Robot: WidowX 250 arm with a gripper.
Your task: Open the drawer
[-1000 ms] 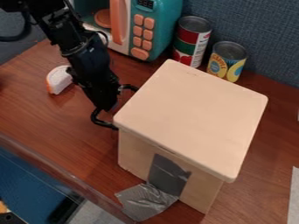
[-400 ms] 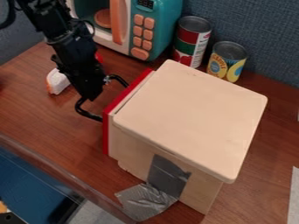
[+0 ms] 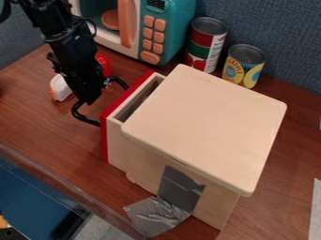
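A pale wooden box-shaped cabinet (image 3: 210, 122) is shown with its red-fronted wooden drawer (image 3: 116, 140) partly open to the left.
The black robot gripper (image 3: 91, 100) is placed left of the red front, at the curved black handle (image 3: 81, 117); whether its claw is spread or pressed together cannot be told. Left of it, a white, orange-edged object (image 3: 61, 87) is seen.

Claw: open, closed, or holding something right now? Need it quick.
Claw: can't tell open or closed, or whether it grips; it's at the black handle of the partly open drawer.
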